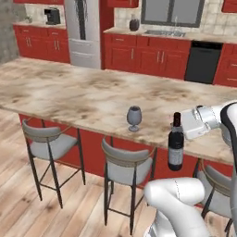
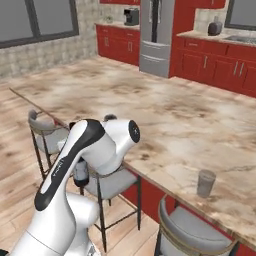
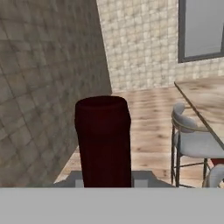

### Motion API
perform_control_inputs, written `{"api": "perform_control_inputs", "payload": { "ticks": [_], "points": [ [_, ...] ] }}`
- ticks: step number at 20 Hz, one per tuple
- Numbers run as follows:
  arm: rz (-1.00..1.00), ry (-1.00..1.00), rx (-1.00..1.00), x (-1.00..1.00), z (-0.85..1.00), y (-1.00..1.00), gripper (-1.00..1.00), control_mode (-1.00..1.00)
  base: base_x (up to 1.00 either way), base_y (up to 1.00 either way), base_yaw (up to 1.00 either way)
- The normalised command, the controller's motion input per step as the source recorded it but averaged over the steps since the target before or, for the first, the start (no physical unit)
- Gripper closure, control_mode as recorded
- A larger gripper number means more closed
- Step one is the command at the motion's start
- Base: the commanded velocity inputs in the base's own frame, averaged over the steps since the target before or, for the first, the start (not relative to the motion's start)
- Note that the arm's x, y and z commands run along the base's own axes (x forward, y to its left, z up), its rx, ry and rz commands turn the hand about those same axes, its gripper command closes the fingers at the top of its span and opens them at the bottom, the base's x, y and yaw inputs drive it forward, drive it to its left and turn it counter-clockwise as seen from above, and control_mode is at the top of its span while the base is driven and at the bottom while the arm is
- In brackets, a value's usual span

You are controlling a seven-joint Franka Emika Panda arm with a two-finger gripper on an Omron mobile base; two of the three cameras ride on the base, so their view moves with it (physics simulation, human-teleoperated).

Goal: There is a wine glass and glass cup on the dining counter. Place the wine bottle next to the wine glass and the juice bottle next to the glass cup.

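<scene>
Bottle-carrying explains my pose: my end effector (image 1: 184,126) is clamped on the wine bottle (image 1: 175,143) by its neck, upright at right of centre, just off the worktop (image 1: 69,92) edge beside the wine glass (image 1: 134,117).

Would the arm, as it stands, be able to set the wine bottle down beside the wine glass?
Probably yes. The gripper holds the wine bottle by its neck, at the near edge of the dining counter. The wine glass stands close to its left, with bare countertop between them.
</scene>
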Motion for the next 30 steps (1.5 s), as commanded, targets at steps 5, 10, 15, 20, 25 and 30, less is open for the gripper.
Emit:
{"api": "perform_control_inputs", "payload": {
  "ticks": [5, 10, 15, 20, 25, 30],
  "points": [
    [0.00, 0.00, 0.00, 0.00, 0.00, 0.00, 1.00, 1.00, 0.51, 0.34, -0.60],
    [0.00, 0.00, 0.00, 0.00, 0.00, 0.00, 1.00, 1.00, 0.52, 0.36, -0.56],
    [0.00, 0.00, 0.00, 0.00, 0.00, 0.00, 1.00, 1.00, 0.62, 0.40, -0.42],
    [0.00, 0.00, 0.00, 0.00, 0.00, 0.00, 1.00, 1.00, 0.42, 0.46, -0.18],
    [0.00, 0.00, 0.00, 0.00, 0.00, 0.00, 1.00, 1.00, 0.20, 0.32, -0.06],
    [0.00, 0.00, 0.00, 0.00, 0.00, 0.00, 1.00, 1.00, 0.03, 0.11, 0.00]
  ]
}}
